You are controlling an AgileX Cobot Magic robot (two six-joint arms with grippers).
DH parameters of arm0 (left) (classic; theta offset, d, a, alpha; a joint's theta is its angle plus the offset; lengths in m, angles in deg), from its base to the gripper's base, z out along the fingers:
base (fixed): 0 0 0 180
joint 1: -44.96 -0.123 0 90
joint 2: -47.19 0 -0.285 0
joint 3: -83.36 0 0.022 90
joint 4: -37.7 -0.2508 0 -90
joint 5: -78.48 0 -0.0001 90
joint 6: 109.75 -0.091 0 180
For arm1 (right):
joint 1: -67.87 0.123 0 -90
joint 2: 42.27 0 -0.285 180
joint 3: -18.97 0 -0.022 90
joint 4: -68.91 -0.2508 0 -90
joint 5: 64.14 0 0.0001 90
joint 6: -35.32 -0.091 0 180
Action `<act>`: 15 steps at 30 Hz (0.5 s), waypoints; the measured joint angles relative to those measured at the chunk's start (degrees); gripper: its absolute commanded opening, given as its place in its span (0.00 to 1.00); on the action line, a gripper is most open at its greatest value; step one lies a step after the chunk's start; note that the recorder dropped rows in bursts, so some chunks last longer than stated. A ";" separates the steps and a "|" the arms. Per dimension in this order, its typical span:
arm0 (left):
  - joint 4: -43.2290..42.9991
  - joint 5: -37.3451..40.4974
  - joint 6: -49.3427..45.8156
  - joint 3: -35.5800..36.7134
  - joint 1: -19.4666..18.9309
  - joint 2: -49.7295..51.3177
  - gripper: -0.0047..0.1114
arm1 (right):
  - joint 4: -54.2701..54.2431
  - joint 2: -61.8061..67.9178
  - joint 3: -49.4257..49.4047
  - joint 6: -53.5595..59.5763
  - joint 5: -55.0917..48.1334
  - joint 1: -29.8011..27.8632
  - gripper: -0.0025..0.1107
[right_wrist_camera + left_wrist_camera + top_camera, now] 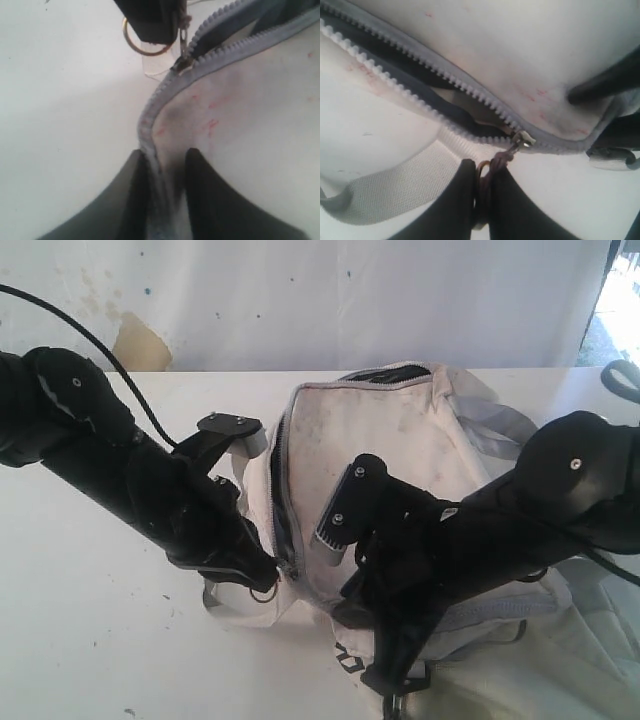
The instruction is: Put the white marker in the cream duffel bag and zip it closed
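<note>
The cream duffel bag (385, 430) lies in the middle of the table, its grey zipper (427, 67) open along most of its length. The zipper slider (522, 139) sits near one end of the bag. My left gripper (482, 167) is shut on the ring and cord of the zipper pull (495, 161), and shows at the bag's near left corner (268, 578). My right gripper (162, 159) is closing on the bag's fabric at the zipper's closed end, just past the slider (182, 62); it sits low against the bag (347, 608). The white marker is out of view.
A grey webbing strap (395, 187) lies on the white table (100, 620) under the left gripper. More straps and cream fabric (560, 660) are bunched at the right front. A white wall (350, 300) stands behind the table.
</note>
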 measured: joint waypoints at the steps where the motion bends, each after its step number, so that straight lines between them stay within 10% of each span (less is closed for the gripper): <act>1: -0.12 -0.35 0.34 0.00 0.00 0.00 0.04 | -0.03 0.00 0.00 0.00 -0.12 0.00 0.02; 15: 0.75 -1.82 6.32 0.00 -5.52 0.00 0.04 | 7.43 0.00 0.32 0.00 -1.16 0.00 0.02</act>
